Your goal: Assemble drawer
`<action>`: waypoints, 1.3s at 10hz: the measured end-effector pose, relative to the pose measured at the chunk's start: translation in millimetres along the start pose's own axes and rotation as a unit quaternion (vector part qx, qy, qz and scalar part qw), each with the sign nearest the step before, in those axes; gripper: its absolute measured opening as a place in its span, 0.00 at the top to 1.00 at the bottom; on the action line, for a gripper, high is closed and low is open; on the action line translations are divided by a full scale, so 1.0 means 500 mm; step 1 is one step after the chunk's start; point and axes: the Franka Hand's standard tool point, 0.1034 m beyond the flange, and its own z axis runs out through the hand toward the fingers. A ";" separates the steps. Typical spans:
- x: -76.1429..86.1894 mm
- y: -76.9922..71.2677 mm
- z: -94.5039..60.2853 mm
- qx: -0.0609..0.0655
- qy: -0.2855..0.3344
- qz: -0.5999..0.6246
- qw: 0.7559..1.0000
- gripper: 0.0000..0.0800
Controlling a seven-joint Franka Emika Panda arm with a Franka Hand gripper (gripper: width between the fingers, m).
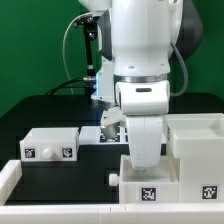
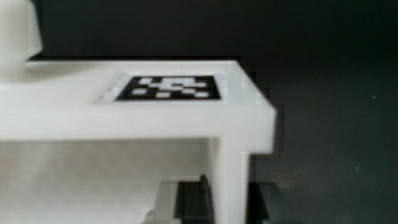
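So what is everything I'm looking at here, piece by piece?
small tray: one, white, on the table at the exterior view's left; two tags on its near face.
open-topped casing: one, white, exterior view's right.
tagged block: one, white, in front of the casing, one tag; whether the two are joined I cannot tell.
rail: one, white, along the front at the exterior view's left.
table: one, black.
backdrop: green, behind everything.
cables: black, behind the arm; count unclear.
arm: one, white, centre.
end effector: one, dark fingers, shut on a white side wall, near its tagged corner.
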 end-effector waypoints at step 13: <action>-0.005 0.005 -0.014 -0.007 0.000 -0.013 1.000 0.96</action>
